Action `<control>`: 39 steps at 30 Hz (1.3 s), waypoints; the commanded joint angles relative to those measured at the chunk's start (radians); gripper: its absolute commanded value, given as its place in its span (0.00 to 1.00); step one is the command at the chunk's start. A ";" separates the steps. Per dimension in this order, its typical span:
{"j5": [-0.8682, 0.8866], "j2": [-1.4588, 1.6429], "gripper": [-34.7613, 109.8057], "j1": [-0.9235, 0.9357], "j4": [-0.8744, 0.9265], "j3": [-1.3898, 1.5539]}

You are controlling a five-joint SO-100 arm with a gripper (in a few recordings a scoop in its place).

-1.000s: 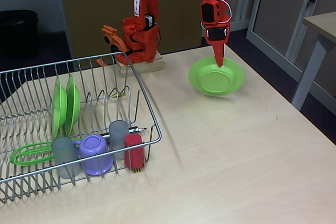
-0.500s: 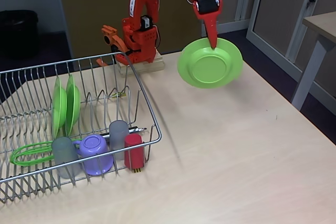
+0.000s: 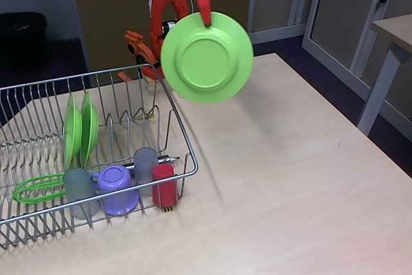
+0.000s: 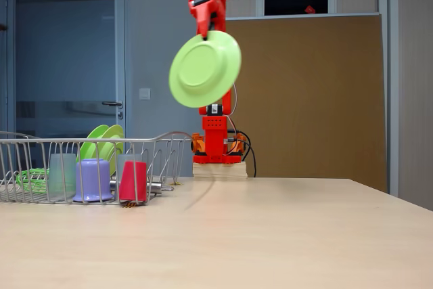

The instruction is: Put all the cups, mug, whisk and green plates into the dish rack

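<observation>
- Above tabletop [image 3: 290, 178], near rack's far-right corner: hand [image 3: 205, 18] pinching rim of green plate [image 3: 206, 56], held high, clear of everything.
- In dish rack [image 3: 183, 159] at tabletop's left edge: two plates [image 3: 80, 130] upright, whisk [image 3: 35, 188], mug [image 3: 117, 189], grey cups [image 3: 145, 165], red cup [image 3: 163, 185].

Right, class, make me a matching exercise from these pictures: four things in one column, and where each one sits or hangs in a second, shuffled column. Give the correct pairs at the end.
Things
1. third green plate
2. red cup
3. whisk
4. purple mug

Places
A. lying at the left end of the dish rack
B. upside down between the two grey cups
C. held up in the air by the gripper
D. by the rack's right front corner

Pairs: 1-C, 2-D, 3-A, 4-B
</observation>
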 commanded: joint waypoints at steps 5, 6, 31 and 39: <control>-0.029 0.261 0.24 0.314 -0.129 0.360; -0.026 0.296 0.24 0.345 -0.160 0.425; -0.097 0.371 0.24 0.601 -0.552 0.973; -0.063 0.337 0.24 0.591 -0.606 1.049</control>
